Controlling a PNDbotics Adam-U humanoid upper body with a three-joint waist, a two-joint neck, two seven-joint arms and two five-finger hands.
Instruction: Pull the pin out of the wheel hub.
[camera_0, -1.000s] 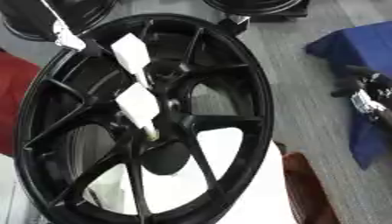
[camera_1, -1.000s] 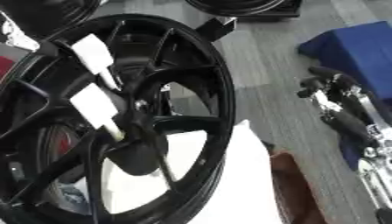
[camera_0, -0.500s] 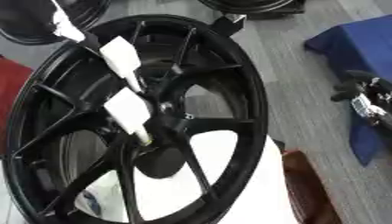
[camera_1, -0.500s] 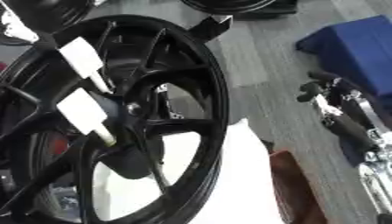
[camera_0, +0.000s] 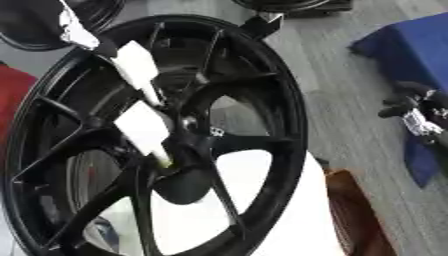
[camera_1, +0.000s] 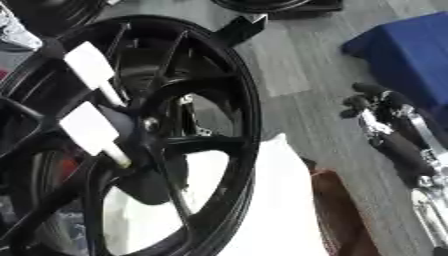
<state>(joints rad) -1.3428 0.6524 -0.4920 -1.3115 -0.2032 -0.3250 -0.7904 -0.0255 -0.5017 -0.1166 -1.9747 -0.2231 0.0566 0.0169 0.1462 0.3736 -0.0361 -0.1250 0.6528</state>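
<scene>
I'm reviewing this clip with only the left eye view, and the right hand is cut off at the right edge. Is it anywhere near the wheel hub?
Observer: No. The right eye view shows the whole right hand over grey floor, apart from the rim of the wheel hub.
Operator: Where does its arm run?
Observer: The forearm runs down along the right edge toward the lower right corner.
Operator: Does anything lie between that arm and the wheel?
Observer: Low down there is a brown thing beside a white shape. Higher up there is only floor.
</scene>
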